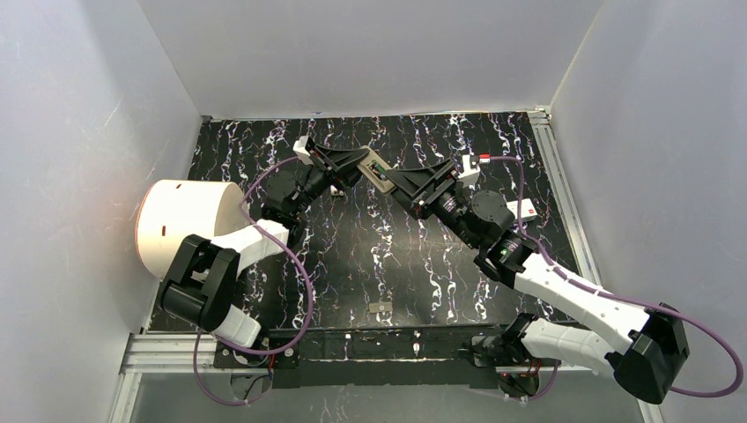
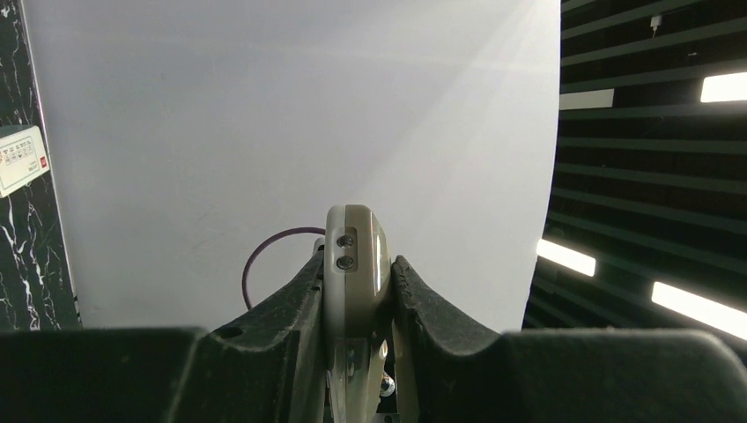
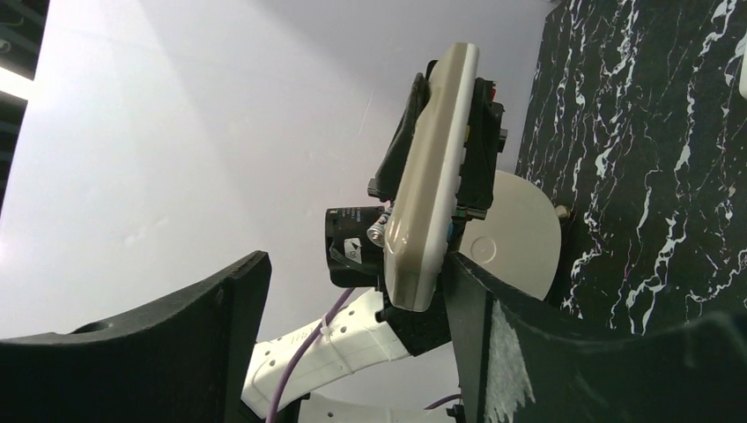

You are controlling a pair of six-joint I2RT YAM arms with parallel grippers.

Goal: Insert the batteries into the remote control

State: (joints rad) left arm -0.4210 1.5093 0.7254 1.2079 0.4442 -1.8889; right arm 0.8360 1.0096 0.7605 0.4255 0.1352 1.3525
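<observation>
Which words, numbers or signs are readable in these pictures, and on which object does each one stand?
No text can be read here.
On the white card: small print and a red mark, too blurred to read.
On the remote control: no lettering shows.

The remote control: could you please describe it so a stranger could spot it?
Above the black marbled table, find where the two arms meet. The remote control is the beige slab clamped in the left tool, the only pale thing between black fingers.
</observation>
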